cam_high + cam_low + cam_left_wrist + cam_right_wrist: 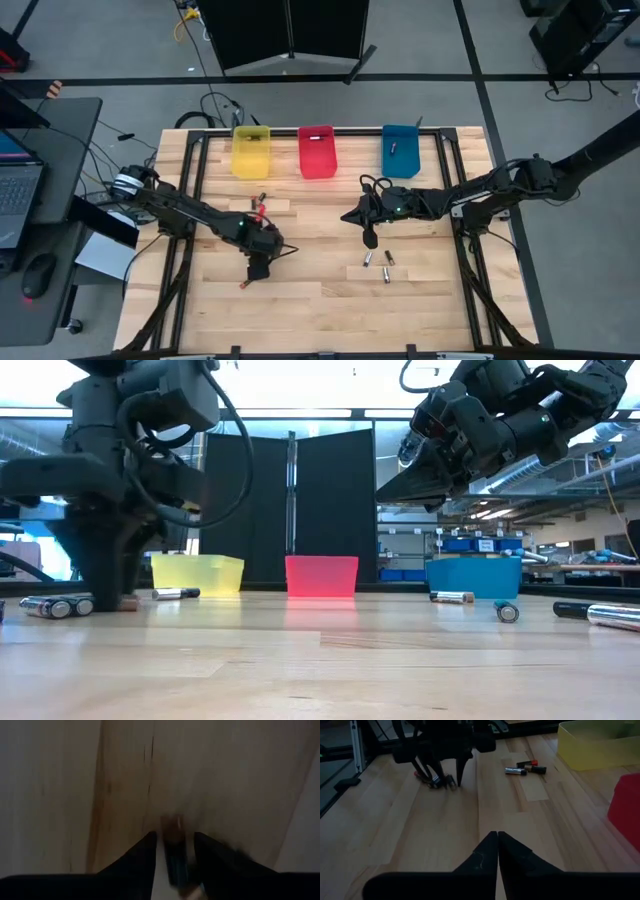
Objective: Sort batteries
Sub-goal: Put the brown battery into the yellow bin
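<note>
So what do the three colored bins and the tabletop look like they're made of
The yellow bin, red bin and blue bin look like smooth plastic; the yellow and red ones let light glow through their walls. The tabletop looks like pale wood, with visible plank seams and grain.

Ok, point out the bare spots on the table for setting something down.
Free: the near table strip below both grippers, and the gap between the left gripper and three batteries. Crowded: around the yellow bin, red bin and blue bin, and under the right gripper.
</note>
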{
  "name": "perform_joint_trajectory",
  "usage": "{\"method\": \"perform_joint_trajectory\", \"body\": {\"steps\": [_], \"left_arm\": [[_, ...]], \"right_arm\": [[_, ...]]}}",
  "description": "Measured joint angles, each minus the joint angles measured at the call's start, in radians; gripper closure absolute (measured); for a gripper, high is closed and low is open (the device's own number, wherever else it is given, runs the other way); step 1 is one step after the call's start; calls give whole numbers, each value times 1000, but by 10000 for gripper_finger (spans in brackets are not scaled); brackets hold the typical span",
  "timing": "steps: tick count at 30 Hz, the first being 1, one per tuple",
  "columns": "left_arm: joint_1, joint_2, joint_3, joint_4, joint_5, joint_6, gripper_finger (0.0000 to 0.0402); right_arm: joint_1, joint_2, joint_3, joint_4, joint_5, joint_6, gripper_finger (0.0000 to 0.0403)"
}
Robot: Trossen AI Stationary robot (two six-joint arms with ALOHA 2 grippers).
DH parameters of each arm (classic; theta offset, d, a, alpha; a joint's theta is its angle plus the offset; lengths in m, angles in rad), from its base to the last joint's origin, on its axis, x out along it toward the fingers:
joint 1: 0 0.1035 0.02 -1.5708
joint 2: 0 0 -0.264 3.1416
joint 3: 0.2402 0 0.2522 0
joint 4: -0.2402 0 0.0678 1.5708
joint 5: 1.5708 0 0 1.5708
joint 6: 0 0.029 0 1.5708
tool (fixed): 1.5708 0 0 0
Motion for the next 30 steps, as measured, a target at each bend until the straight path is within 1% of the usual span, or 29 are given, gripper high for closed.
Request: {"method": "perform_joint_trajectory", "body": {"steps": [2,5,12,16,18,20,24,27,30], "left_arm": [[-1,0,12,-43,2,-7,259],[-1,-1,1,-55,-2,-19,259],[-1,-3,-12,-16,-33,-34,259],[-1,0,-12,-8,-49,-37,263],[-1,-1,-23,5,-56,-38,274],[-1,-2,-39,19,-62,-37,295],[-1,-4,-46,18,-72,-26,357],[-1,-10,-14,-18,-78,35,358],[22,-12,48,-91,-127,74,358]], "right_arm": [[0,0,0,0,0,-2,385],[0,0,0,0,0,-3,389],[0,0,0,-1,0,-20,380],[0,0,0,-6,0,-22,385],[0,0,0,-5,0,-27,388],[0,0,0,-6,0,-29,390],[0,0,0,-8,0,-29,386],[0,0,0,-8,0,-29,384],[0,0,0,-10,8,-29,389]]}}
